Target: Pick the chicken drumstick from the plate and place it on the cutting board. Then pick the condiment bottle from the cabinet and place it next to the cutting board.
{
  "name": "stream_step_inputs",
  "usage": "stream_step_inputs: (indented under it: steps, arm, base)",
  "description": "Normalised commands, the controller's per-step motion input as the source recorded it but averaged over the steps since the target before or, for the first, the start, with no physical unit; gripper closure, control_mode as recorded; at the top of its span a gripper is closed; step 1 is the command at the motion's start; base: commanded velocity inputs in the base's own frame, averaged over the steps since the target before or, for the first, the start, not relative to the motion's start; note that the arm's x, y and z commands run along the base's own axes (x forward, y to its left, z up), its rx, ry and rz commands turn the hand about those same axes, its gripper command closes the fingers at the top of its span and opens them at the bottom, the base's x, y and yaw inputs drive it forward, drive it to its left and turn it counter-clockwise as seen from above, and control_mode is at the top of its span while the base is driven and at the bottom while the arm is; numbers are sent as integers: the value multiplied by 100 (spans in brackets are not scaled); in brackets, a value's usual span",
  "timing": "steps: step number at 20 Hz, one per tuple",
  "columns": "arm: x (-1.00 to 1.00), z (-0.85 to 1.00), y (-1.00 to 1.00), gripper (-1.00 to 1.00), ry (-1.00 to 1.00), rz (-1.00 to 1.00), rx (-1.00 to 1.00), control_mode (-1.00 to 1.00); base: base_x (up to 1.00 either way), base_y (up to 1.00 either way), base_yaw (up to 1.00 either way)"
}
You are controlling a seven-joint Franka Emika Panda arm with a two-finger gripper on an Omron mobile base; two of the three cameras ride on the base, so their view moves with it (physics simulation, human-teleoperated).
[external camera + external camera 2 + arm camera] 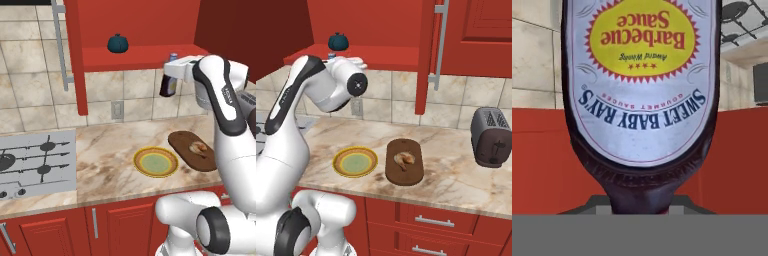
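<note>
- One bottle is in hand: the gripper (172, 71) is clamped on the condiment bottle (168, 83), held in the air just below the open shelf of the cabinet (140, 56), well above the counter (110, 145).
- Grip zone: the narrow neck under the cap; the hand view shows the label (643, 75) inverted, body hanging away from the hand.
- Handling judgement: rigid, light, smooth-walled; likely to swing or slip if moved abruptly, and likely to tip if set down off-vertical.
- Chicken drumstick (404, 159) lies on the cutting board (404, 172), right of the plate (355, 161).
- Remaining step: lower the bottle beside the board.
</note>
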Motion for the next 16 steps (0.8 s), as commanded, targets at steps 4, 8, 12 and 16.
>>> stream_step_inputs:
  steps: [4,8,12,16]
  arm:
    - [-42,0,0,100,8,0,8,-100]
    - [-44,0,0,100,9,0,7,-100]
    - [-44,0,0,100,10,0,6,-100]
    - [-33,0,0,100,8,0,3,-100]
  base:
    - [0,0,0]
    - [0,0,0]
    - [0,0,0]
    - [0,0,0]
